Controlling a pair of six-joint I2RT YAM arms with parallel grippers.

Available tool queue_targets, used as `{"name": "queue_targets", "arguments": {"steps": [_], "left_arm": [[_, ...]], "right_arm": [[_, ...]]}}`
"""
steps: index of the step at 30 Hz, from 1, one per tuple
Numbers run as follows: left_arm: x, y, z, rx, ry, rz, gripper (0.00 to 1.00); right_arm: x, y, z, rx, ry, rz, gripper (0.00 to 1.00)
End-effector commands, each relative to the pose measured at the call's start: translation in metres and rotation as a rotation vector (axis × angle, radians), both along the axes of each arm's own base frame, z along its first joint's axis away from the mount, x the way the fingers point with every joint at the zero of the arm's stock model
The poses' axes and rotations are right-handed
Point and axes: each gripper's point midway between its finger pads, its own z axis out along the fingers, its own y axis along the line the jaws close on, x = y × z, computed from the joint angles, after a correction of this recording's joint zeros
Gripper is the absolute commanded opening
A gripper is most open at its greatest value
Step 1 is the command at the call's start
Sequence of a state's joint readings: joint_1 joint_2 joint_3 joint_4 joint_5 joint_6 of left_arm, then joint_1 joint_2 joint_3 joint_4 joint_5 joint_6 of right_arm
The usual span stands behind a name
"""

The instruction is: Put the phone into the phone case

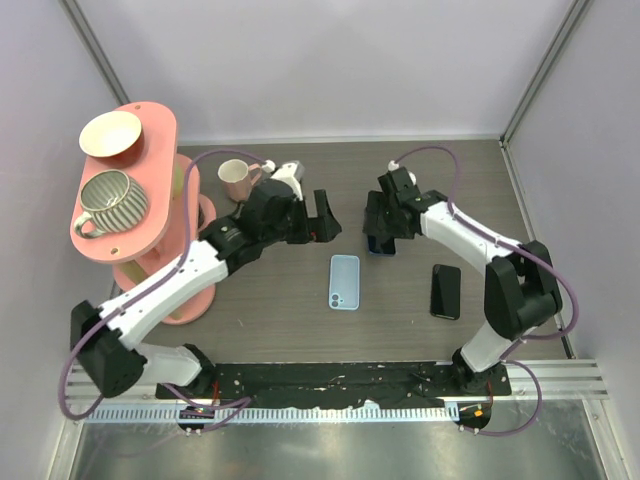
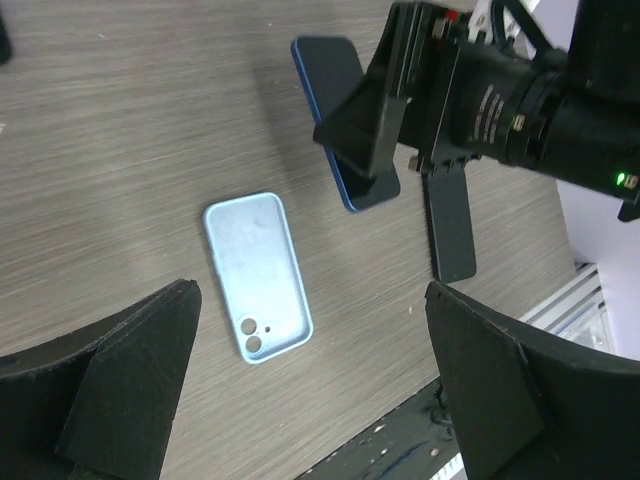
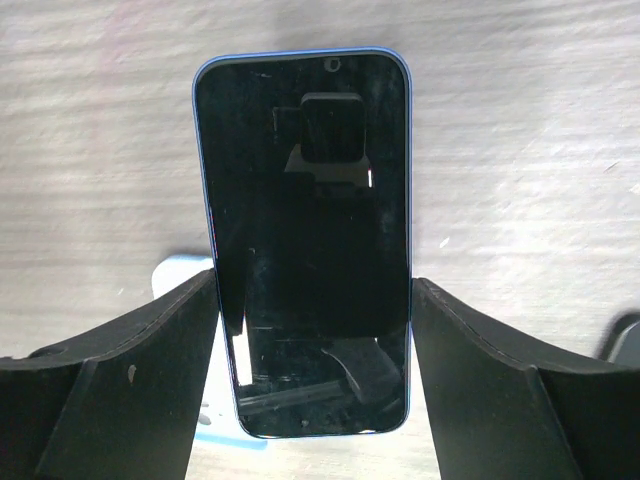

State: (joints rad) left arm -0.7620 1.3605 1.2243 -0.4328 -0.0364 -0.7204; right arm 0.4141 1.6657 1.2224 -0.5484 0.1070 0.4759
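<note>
The phone (image 3: 300, 200) has a black screen and a thin blue rim. My right gripper (image 3: 312, 280) is shut on its two long edges and holds it tilted above the table; it also shows in the top view (image 1: 379, 247) and the left wrist view (image 2: 340, 90). The phone case (image 1: 344, 282) is light blue and lies flat, open side up, at the table's middle, its two-hole camera cutout toward the near edge (image 2: 255, 270). A corner of it shows under the phone (image 3: 178, 272). My left gripper (image 1: 322, 220) is open and empty above the table behind the case (image 2: 308, 290).
A black flat phone-sized slab (image 1: 446, 291) lies right of the case; whether it is a case or a phone I cannot tell. A pink mug (image 1: 236, 180) stands at the back. A pink stand (image 1: 150, 215) with a bowl and a striped cup is at the left.
</note>
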Motion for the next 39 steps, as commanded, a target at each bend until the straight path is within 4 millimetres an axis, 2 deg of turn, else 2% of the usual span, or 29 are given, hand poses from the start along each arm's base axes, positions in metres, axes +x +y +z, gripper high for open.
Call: {"name": "queue_targets", "arguments": {"steps": [1,2,3,5,6,7,8,9,10,11,13,16,19,36,39], "left_arm": [[-0.015,0.036,0.018,0.073,-0.155,-0.04,1.0],[-0.014,0.044,0.019,0.104,-0.198,-0.032,1.0],[-0.017,0.051,0.012,0.126,-0.207,-0.033,1.0],[-0.022,0.064,0.025,0.128,-0.289,-0.027,1.0],[-0.025,0.069,0.016,0.14,-0.291,-0.023,1.0],[-0.027,0.073,0.018,0.137,-0.304,-0.017,1.0],[-0.03,0.08,0.029,0.114,-0.344,-0.001,1.0],[-0.033,0.083,0.024,0.114,-0.345,0.0,1.0],[-0.036,0.085,0.027,0.099,-0.363,0.003,1.0],[-0.039,0.087,0.04,0.062,-0.403,0.011,1.0],[-0.042,0.09,0.04,0.046,-0.421,0.01,1.0],[-0.044,0.095,0.048,0.026,-0.461,0.021,1.0],[-0.046,0.096,0.051,0.023,-0.475,0.021,1.0],[-0.046,0.099,0.053,0.028,-0.489,0.026,1.0],[-0.046,0.099,0.052,0.029,-0.488,0.026,1.0]], "right_arm": [[-0.013,0.029,0.035,0.074,-0.124,-0.08,0.48],[-0.023,0.042,0.035,0.061,-0.143,-0.056,0.48],[-0.028,0.05,0.043,0.093,-0.163,-0.075,0.48],[-0.038,0.061,0.042,0.099,-0.175,-0.076,0.48],[-0.046,0.074,0.044,0.123,-0.179,-0.073,0.48],[-0.05,0.078,0.043,0.124,-0.183,-0.081,0.48],[-0.051,0.076,0.041,0.105,-0.195,-0.098,0.48],[-0.058,0.084,0.039,0.101,-0.202,-0.091,0.48],[-0.06,0.087,0.036,0.109,-0.199,-0.107,0.47],[-0.065,0.091,0.033,0.108,-0.198,-0.102,0.47],[-0.071,0.099,0.025,0.095,-0.199,-0.11,0.47],[-0.079,0.104,0.012,0.06,-0.191,-0.113,0.47],[-0.082,0.106,0.008,0.04,-0.203,-0.127,0.48],[-0.105,0.117,-0.025,-0.076,-0.199,-0.119,0.48],[-0.106,0.111,-0.028,-0.109,-0.207,-0.122,0.49]]}}
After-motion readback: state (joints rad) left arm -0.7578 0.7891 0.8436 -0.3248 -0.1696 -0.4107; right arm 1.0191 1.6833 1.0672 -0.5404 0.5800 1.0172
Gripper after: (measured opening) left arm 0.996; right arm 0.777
